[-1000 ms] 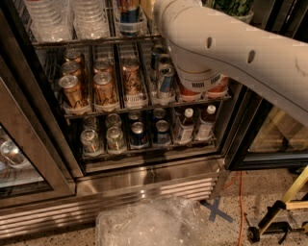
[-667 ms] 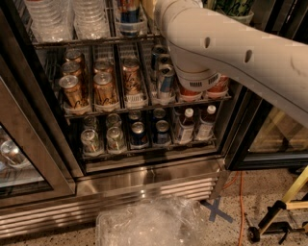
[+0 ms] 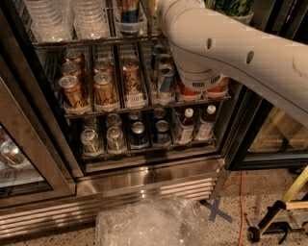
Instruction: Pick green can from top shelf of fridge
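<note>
1. The green can [image 3: 234, 6] shows only its lower part at the picture's upper edge. It is level with the top shelf [image 3: 91, 42], just right of the white arm [image 3: 231, 53].
2. The gripper is out of view; its grasp cannot be told.
3. Below, copper-brown cans [image 3: 103, 89] fill the next rack of the fridge [image 3: 144, 180].
4. Lowest, a clear plastic bag [image 3: 149, 223] and a blue tape cross [image 3: 216, 211] lie on the speckled floor [image 3: 269, 192].

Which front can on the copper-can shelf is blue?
The blue-and-silver can beside the white arm; the copper cans stand left of it. The claw is out of view.
</note>
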Tool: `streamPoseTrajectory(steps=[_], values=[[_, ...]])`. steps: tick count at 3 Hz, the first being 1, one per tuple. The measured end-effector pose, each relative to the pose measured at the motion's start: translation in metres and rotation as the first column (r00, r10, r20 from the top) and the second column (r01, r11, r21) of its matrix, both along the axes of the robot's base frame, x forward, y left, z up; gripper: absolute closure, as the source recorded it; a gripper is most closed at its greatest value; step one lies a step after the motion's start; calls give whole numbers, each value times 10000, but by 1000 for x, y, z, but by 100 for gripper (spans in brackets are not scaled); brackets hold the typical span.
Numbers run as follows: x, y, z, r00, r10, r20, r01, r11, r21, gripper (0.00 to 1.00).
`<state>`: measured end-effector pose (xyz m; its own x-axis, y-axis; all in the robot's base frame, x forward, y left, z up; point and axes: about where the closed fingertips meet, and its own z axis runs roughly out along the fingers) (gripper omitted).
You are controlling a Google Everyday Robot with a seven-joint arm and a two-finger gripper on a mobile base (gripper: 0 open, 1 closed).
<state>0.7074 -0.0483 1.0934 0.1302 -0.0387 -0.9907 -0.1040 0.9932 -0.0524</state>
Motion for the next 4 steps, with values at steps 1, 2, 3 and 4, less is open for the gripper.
streamPoseTrajectory(steps=[1,2,3,4], values=[[0,0,0,10000,0,1,0,10000,0,87],[-6,0,9,9997,-68,252,69,10000,-50,100],[-29,8,41,9947,371,961,-372,9993,-6,100],[-47,20,61,9849,991,1418,-1006,9949,37,100]])
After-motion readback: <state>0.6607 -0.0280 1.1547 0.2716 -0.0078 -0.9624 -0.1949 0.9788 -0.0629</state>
